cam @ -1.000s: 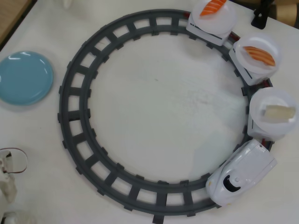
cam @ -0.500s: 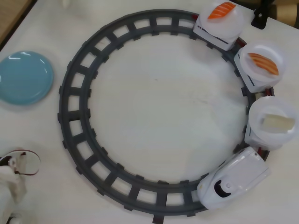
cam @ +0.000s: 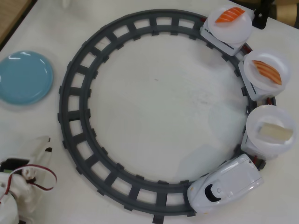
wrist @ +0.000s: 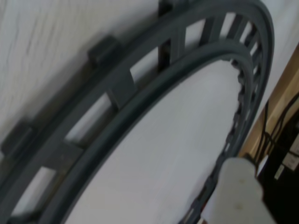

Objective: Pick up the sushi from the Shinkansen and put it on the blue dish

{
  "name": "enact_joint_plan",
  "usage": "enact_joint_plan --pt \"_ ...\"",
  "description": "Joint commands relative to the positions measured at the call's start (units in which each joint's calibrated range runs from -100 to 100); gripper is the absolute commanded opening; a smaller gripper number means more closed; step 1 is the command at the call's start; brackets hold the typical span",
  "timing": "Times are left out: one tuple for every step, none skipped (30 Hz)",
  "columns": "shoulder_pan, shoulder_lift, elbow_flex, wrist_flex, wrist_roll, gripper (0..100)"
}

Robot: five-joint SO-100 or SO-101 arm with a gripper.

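In the overhead view the white Shinkansen (cam: 225, 183) rides the grey ring track (cam: 74, 100) at the lower right, nose pointing left. Three cars with round white plates trail up the right side. The pale sushi (cam: 275, 132) lies on the plate of the first car behind the engine. The two cars beyond carry orange salmon nigiri (cam: 268, 71). The blue dish (cam: 23, 77) sits bare at the far left. My gripper (cam: 40, 148) pokes in at the bottom left, far from the train; its jaws are not clear. The wrist view shows blurred track (wrist: 140, 107).
A red wire loops over my white arm (cam: 18, 189) in the bottom left corner. A black stand (cam: 259, 16) sits just beyond the top right car. The wooden table edge (cam: 11, 16) cuts the top left corner. A blurred white shape (wrist: 238, 191) fills the wrist view's lower right.
The train has run clockwise along the track, its nose moving left along the bottom and the cars following down the right side. My arm has come further into view from the bottom left.
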Motion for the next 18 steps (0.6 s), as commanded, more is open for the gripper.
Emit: enact_joint_plan --pt "2.9 0.8 -6.9 2.7 0.5 12" --pt "2.9 1.6 -8.7 3.7 0.4 12" --pt "3.1 3.0 -11.1 4.6 0.2 12" --pt "3.3 4.9 -13.9 5.2 -0.1 12" --pt "3.4 7.4 -16.8 5.3 -0.2 12" --pt "3.4 10.3 -19.6 5.3 -0.2 12" --pt "3.4 13.7 -22.8 5.3 -0.2 12" --pt "3.4 17.2 -25.7 5.3 -0.2 12" --pt "3.4 21.0 -28.8 5.3 -0.2 12" --pt "3.4 24.5 -31.6 5.3 -0.3 12" --pt "3.4 27.9 -34.4 5.3 -0.3 12" --pt "3.4 30.5 -37.0 5.4 -0.3 12" --pt "3.4 33.2 -39.4 5.7 -0.4 12" --pt "3.5 35.7 -42.2 6.5 -0.8 12" --pt "3.5 38.1 -44.9 7.9 -1.4 12" --pt "3.5 40.0 -47.6 9.5 -2.0 12" --pt "3.5 41.6 -50.3 11.1 -2.4 12" --pt "3.5 43.1 -52.9 13.0 -2.7 12"
